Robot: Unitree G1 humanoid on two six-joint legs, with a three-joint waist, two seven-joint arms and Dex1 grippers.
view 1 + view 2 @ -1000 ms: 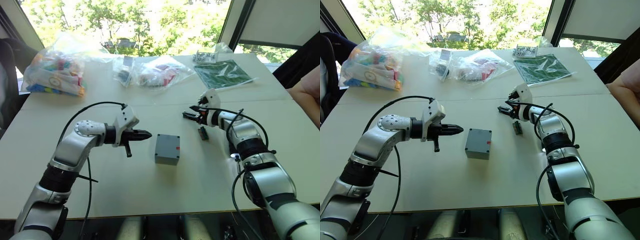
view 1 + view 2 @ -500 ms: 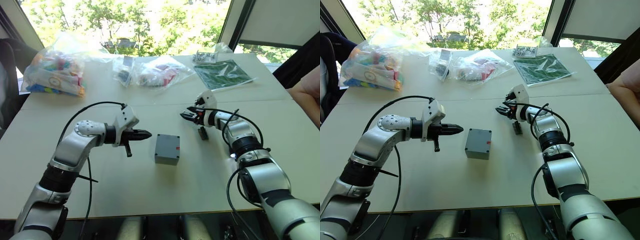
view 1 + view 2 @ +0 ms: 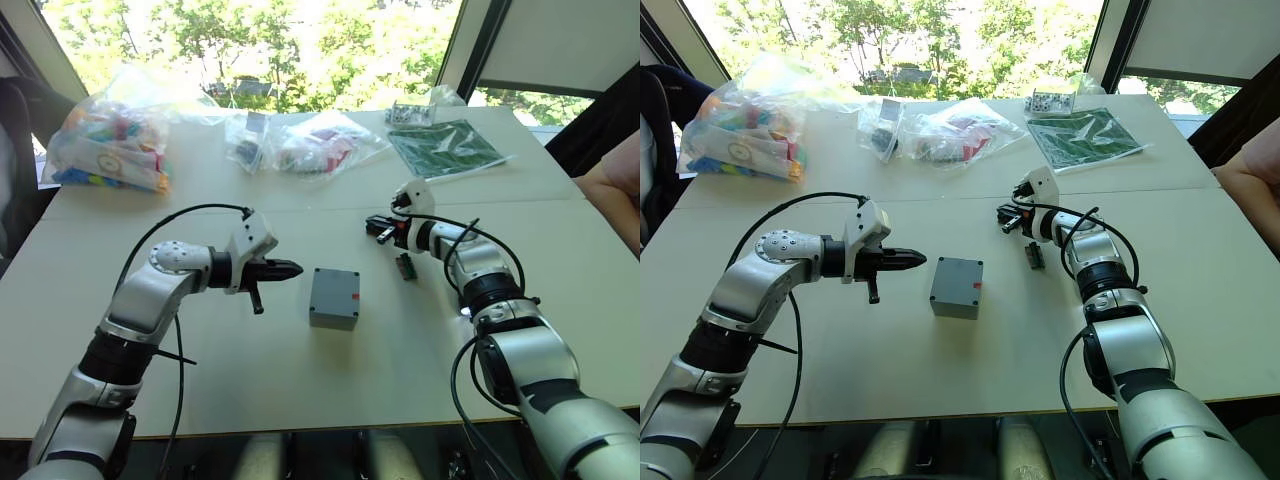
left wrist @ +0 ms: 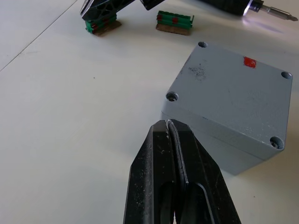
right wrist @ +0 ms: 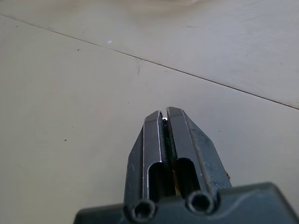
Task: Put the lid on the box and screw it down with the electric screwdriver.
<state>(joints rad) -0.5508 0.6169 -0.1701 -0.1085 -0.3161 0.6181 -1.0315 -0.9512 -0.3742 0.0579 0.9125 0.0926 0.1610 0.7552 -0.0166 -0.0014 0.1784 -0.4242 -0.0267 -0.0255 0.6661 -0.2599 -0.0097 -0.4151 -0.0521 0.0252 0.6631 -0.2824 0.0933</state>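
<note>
The grey box (image 3: 331,316) stands mid-table with the lid (image 4: 224,86) lying flat on top of it. The lid shows a screw hole in each corner and a small red mark. My left gripper (image 3: 297,268) is shut and empty, just left of the box and pointing at it. My right gripper (image 3: 378,226) is beyond the box to the right, shut on a small green connector block (image 4: 100,25). The electric screwdriver (image 4: 229,4) lies on the table under my right forearm, its tip light on and its bit bare.
A second green connector block (image 3: 405,265) lies between the box and my right arm. Plastic bags of parts (image 3: 110,145) and a green sheet (image 3: 445,147) sit along the far side. A person's arm (image 3: 612,185) rests at the right edge.
My right gripper's fingers, spread a second ago, have shut. The left arm and the box have not moved.
</note>
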